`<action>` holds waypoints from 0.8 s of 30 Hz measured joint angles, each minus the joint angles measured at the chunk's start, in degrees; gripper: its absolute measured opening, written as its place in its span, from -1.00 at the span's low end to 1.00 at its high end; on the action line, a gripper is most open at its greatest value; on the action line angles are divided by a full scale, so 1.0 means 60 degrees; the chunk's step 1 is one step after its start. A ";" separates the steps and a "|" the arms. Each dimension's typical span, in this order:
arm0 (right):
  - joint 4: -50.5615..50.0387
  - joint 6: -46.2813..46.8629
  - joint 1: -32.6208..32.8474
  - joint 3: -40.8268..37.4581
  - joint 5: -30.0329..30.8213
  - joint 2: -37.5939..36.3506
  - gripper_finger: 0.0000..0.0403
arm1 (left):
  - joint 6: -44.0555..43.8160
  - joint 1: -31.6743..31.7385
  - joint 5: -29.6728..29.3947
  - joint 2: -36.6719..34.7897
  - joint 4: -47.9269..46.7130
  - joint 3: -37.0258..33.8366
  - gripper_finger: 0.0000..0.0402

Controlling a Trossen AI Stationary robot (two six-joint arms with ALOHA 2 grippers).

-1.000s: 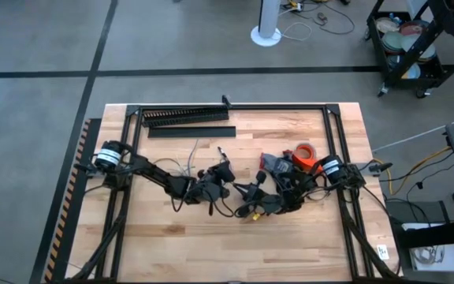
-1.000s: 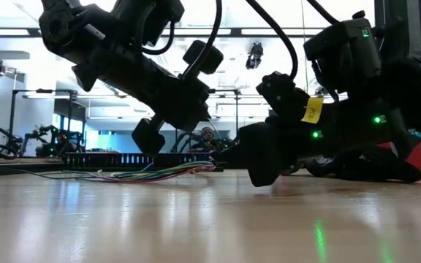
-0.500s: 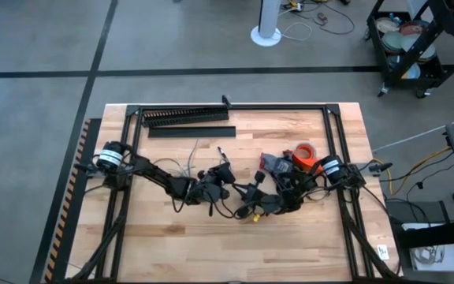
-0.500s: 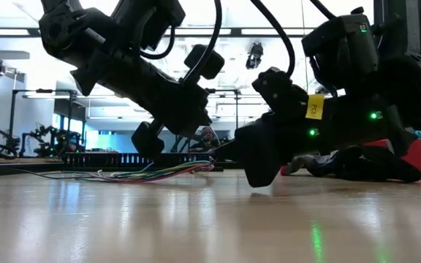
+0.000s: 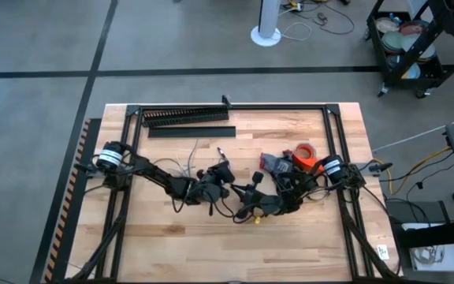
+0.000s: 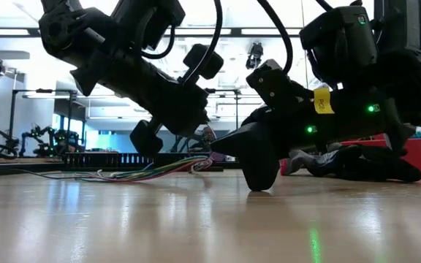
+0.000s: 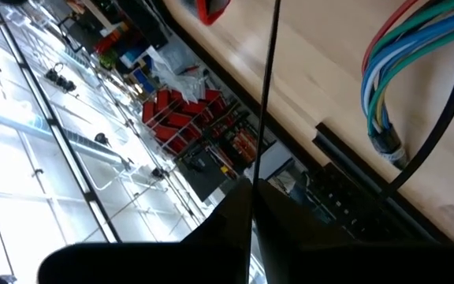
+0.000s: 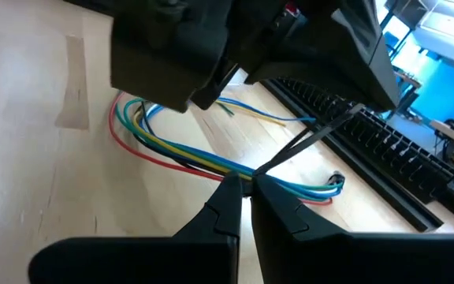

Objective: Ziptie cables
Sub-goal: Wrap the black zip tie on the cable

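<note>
Printed letters on right arm's yellow tag.

Right gripper (image 5: 241, 211) has crept further toward left side of table (image 5: 290, 244) over last second; in overhead view its tip sat nearer table centre before, now closer under left gripper (image 5: 225, 175). From table height I see right arm's nose shifted toward cables (image 6: 159, 172), dropped lower, almost on wood, body pitched steeper; yellow tag (image 6: 321, 101) has ridden up and tilted. Grey bit behind right arm more uncovered. My left arm reads unchanged. Cables lifted slightly at end nearest right gripper
</note>
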 joint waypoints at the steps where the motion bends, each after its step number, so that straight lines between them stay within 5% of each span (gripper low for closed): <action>1: -0.0004 0.0003 0.0010 0.0000 0.0002 0.0000 -1.00 | 0.0000 -0.0004 -0.0046 -0.0033 0.0000 0.0000 -1.00; 19: -0.0157 0.1843 0.0055 -0.0022 0.0256 0.0040 -1.00 | -0.0073 -0.0015 0.0024 -0.0139 0.0004 0.0000 -1.00; 24: -0.0119 0.3354 -0.0075 0.0022 0.0234 0.0040 -1.00 | -0.0140 -0.0015 0.0405 -0.0139 -0.0004 0.0000 -1.00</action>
